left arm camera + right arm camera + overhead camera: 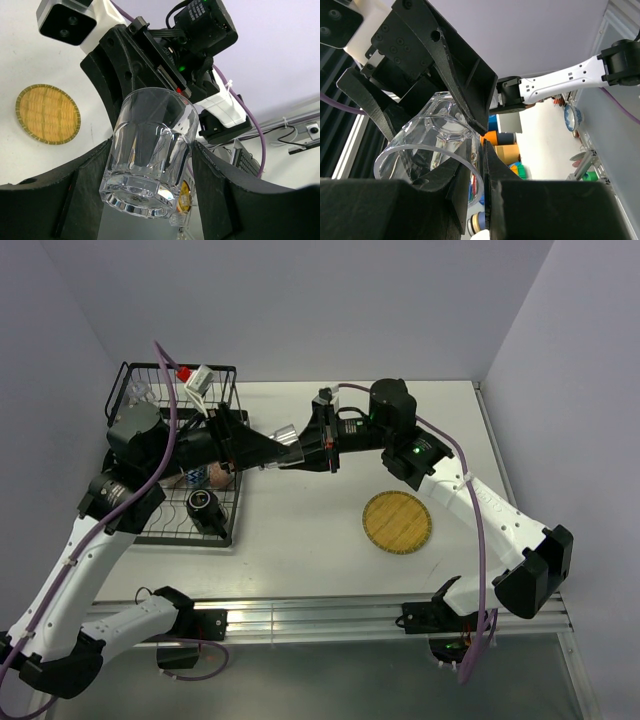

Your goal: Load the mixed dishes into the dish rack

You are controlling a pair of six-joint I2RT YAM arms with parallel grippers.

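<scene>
**Item: clear glass** (287, 437). Held in the air between the two arms, left of centre and in the upper half of the overhead view, just right of the dish rack. It lies tilted on its side, with the thick base toward the left arm and the open mouth toward the right arm.

**Right gripper** (316, 440). Clamped on the glass's rim. In its own wrist view (479, 156), one finger is inside the mouth and the other outside the wall, with the glass (427, 137) running off to the upper left.

**Left gripper** (272, 447). Its two fingers flank the lower body of the glass (145, 130), one on each side. In the left wrist view (151, 150) they appear to lie against it. They are most likely clamping it.

**Dish rack** (165, 528). Black wire, at the left of the overhead view, partly covered by the left arm.
- A dark mug (203, 502) stands on the lower grid.
- A patterned bowl (214, 478) is just above the mug, mostly hidden.
- A second clear glass (137, 392) sits in the upper-left corner of the raised basket.
- The small white and red object (197, 379) above the rack is part of the left arm's wrist.

**Yellow plate** (397, 521). Lies flat on the white table (300, 530), right of centre, well apart from the rack. It also shows at the left of the left wrist view (47, 114).
</scene>
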